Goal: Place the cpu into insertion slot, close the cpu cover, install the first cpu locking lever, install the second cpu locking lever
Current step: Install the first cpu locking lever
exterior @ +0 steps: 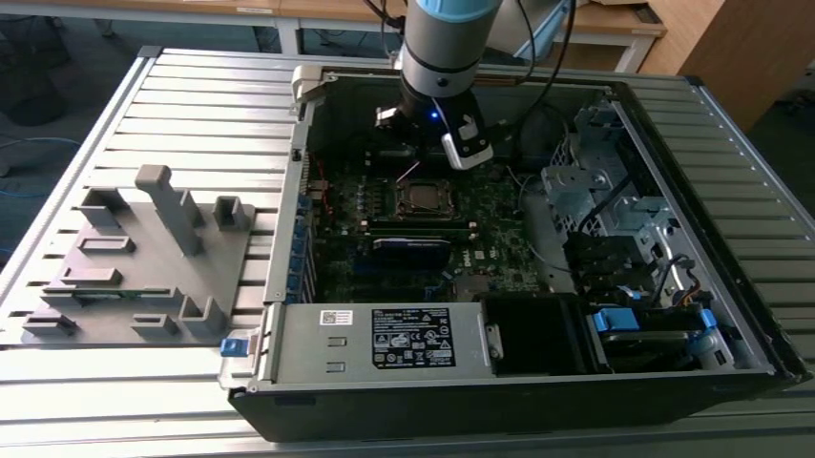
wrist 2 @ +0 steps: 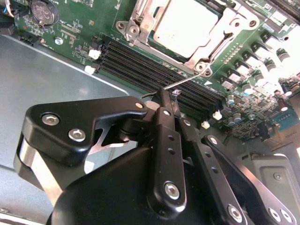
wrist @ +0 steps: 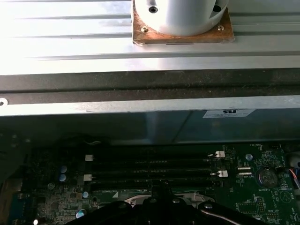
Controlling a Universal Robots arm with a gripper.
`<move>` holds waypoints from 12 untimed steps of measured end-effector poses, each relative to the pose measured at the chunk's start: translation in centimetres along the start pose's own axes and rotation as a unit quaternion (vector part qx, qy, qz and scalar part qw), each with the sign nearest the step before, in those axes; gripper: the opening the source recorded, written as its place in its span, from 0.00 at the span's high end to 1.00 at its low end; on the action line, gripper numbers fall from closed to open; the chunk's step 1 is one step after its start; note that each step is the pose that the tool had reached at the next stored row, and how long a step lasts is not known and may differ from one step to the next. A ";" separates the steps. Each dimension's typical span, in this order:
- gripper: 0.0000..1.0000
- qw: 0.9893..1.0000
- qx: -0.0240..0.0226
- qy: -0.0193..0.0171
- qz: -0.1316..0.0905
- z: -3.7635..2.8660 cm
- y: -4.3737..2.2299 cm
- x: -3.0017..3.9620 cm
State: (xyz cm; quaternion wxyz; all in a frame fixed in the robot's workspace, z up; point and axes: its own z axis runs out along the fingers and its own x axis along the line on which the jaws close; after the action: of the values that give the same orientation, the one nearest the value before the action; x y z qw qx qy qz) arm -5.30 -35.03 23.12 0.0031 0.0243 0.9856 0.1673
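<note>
Your claw (wrist 2: 165,96) has its two black fingers (wrist 2: 164,117) pressed together, with no gap between them in the second wrist view. Right at their tips lies a thin wire locking lever (wrist 2: 187,80). Its hooked end pokes out on one side of the tips, and the rod slants away towards the socket. The tips meet the lever, but you cannot tell whether they pinch it or only rest against it.

Just beyond the tips run the long black memory slots (wrist 2: 140,65), side by side on the green motherboard (wrist 2: 70,33). In the first wrist view those slots lie just ahead of the claw (wrist: 161,187).

Past the memory slots sits the insertion slot (wrist 2: 126,26). The cpu (wrist 2: 185,23) is seated in it, with its pale metal top facing up. The cpu cover (wrist 2: 229,23) lies flat over the chip's edges, and the chip shows through the cut-out centre. Off to one side of the socket, further from the claw, is a round coin battery (wrist 2: 42,10).

In the exterior view the claw (exterior: 427,143) hangs inside the open computer case (exterior: 713,315). It sits just beyond the socket, at the far end of the board. Well apart from it, on the exterior view's left, a grey fixture block (exterior: 128,258) rests on the slatted table (exterior: 191,95).
</note>
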 end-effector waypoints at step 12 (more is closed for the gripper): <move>0.89 1.000 0.000 0.000 0.000 0.52 -0.17 -0.26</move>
State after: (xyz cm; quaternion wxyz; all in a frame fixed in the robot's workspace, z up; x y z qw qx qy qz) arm -5.05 -35.02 22.57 0.0032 0.0243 0.9856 0.1673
